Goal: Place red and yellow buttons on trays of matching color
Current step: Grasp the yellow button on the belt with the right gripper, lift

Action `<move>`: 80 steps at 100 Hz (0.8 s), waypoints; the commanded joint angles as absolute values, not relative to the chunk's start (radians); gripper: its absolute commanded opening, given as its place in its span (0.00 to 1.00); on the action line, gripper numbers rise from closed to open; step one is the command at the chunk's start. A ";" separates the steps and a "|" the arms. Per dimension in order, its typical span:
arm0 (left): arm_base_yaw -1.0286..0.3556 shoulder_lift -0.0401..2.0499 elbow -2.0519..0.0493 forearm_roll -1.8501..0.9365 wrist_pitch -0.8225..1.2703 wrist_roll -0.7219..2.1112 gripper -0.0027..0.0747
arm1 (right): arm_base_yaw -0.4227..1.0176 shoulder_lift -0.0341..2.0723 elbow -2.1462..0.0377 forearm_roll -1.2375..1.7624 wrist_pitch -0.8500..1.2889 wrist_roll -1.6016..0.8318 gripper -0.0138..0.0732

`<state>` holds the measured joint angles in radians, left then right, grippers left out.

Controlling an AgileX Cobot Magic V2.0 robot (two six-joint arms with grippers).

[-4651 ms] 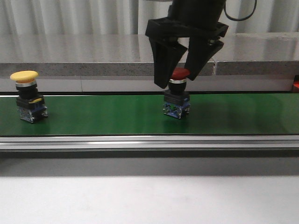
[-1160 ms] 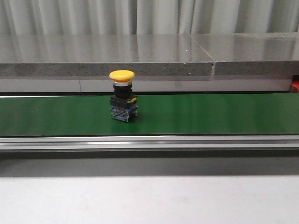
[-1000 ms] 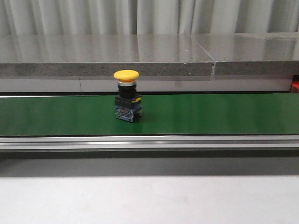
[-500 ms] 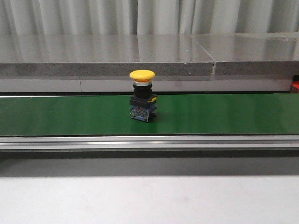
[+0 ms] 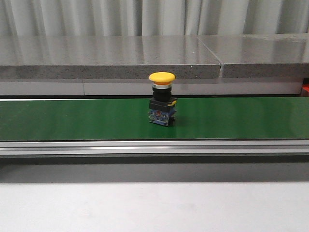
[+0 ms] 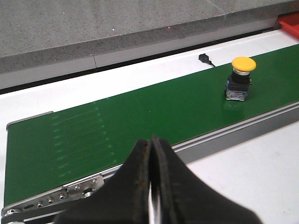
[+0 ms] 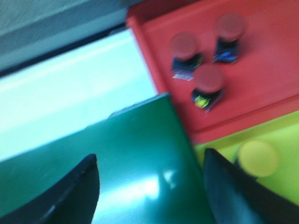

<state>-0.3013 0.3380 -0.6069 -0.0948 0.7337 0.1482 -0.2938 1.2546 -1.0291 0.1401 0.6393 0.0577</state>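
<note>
We saw left pincer pressed together, empty, high over near end of green belt. Yellow button stood upright well down belt, stem vertical, open belt between. Right pincer spread wide, empty, beside red tray and yellow tray; we judged right arm nearer drop-off.

Three red buttons, seemingly two yellow buttons.

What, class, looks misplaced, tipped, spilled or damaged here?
Nothing stands out. The yellow button stands upright on the green belt; three red buttons sit in the red tray, and one yellow button in the yellow tray.
</note>
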 commanded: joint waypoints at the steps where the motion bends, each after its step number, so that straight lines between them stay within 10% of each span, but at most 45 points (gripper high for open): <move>1: -0.308 0.347 -0.635 -0.111 0.667 0.136 0.01 | -0.233 1.222 -1.052 0.130 0.651 0.052 0.72; 80: -0.308 0.347 -0.635 -0.111 0.667 0.136 0.01 | 0.197 1.297 -1.151 0.126 0.966 -0.120 0.72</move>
